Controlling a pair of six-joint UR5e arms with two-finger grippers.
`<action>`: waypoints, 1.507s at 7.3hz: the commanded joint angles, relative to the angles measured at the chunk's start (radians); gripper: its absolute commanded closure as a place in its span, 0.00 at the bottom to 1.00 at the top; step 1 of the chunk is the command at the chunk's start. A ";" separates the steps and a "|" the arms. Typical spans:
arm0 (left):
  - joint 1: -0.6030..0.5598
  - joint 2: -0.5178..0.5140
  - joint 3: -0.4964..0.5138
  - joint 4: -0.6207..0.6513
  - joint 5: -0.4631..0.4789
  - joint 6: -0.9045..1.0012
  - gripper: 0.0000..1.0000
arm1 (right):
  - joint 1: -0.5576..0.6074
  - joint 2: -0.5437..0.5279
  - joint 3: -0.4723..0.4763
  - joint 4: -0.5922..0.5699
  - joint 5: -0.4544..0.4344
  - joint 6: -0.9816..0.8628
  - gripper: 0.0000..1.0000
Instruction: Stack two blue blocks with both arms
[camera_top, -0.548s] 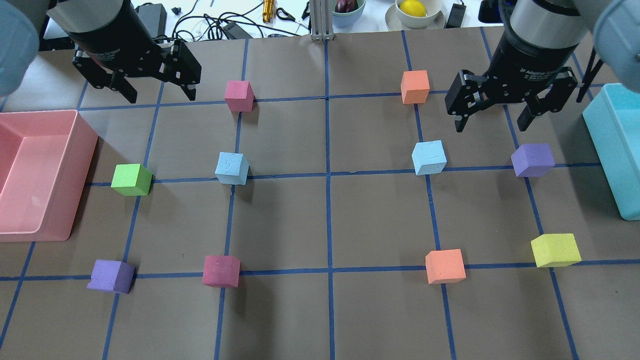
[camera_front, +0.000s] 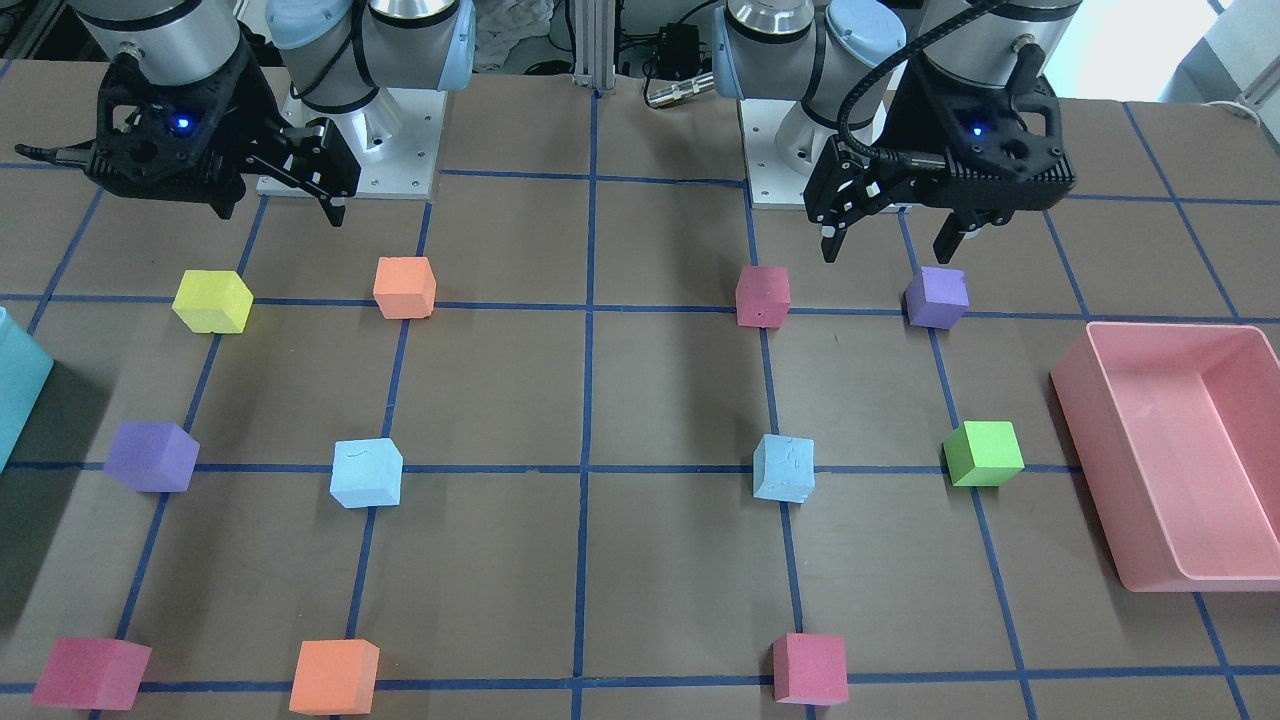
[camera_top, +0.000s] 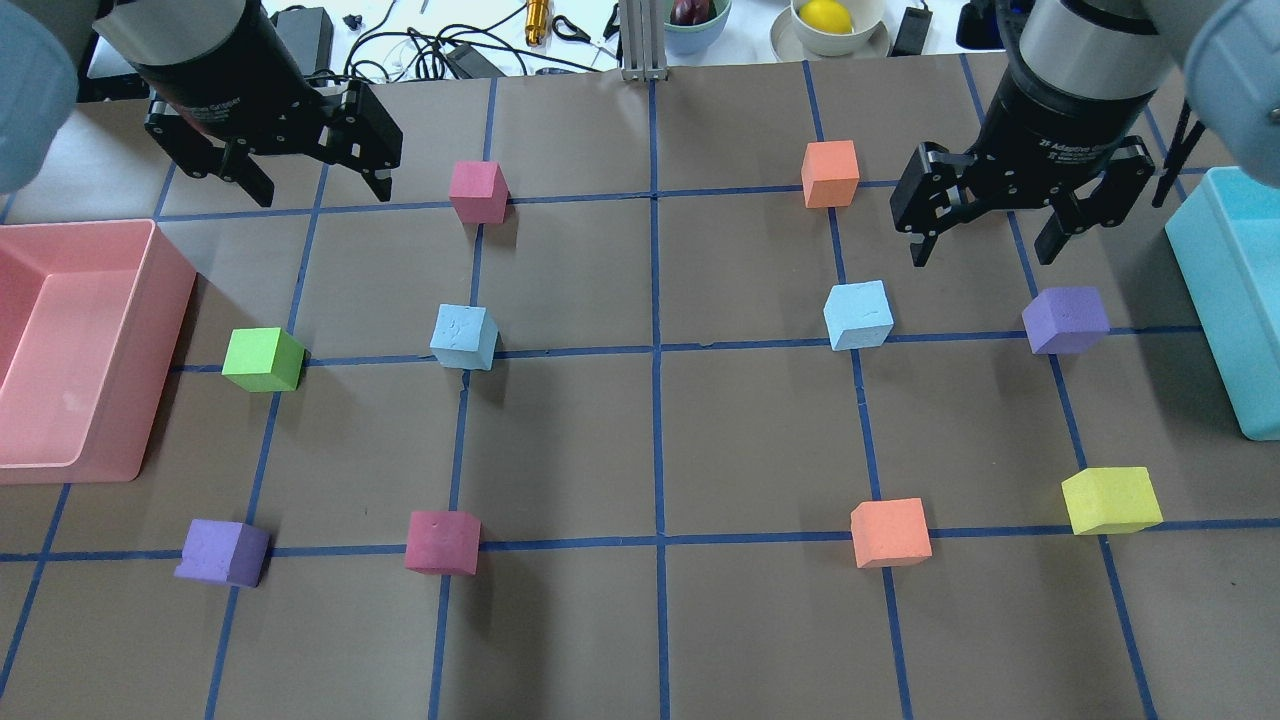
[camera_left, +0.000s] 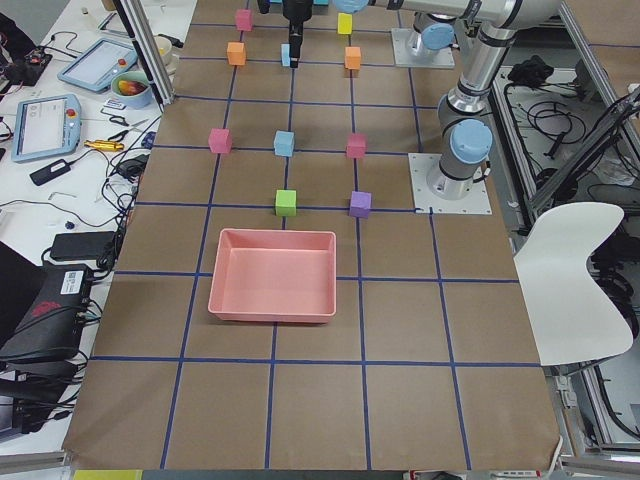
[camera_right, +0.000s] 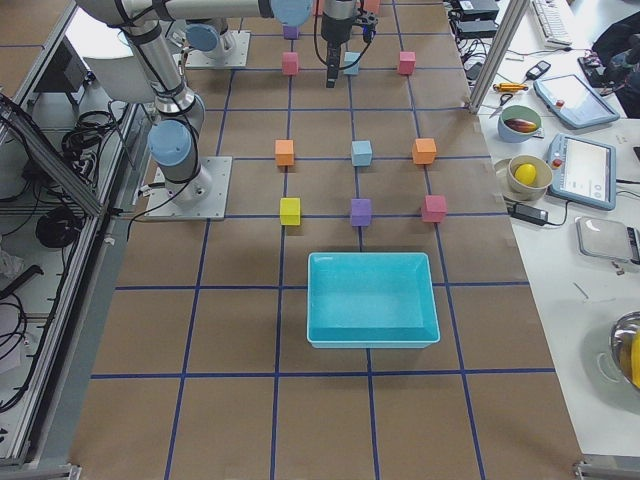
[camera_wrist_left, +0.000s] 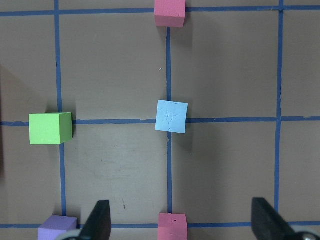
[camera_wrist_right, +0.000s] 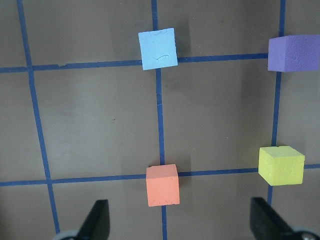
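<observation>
Altogether two blue blocks (camera_top: 464, 337) (camera_top: 858, 315) lie apart; two tools (camera_top: 324, 195) (camera_top: 982, 255) gape.

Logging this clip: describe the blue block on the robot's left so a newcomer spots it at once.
Overhead, find the pink tray at the left. Past the green cube near it, the next cube along the tape line is the left blue block. It is pale sky-blue, unlike the pink cube beyond it.
</observation>
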 joint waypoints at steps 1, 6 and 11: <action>0.000 0.000 -0.001 0.001 0.001 0.001 0.00 | 0.003 0.008 0.003 -0.019 0.007 -0.010 0.00; 0.000 0.000 0.001 0.001 -0.001 0.001 0.00 | 0.003 0.284 0.017 -0.346 0.004 -0.001 0.00; 0.003 -0.013 -0.022 -0.007 0.004 0.015 0.00 | 0.003 0.401 0.222 -0.639 0.022 -0.001 0.00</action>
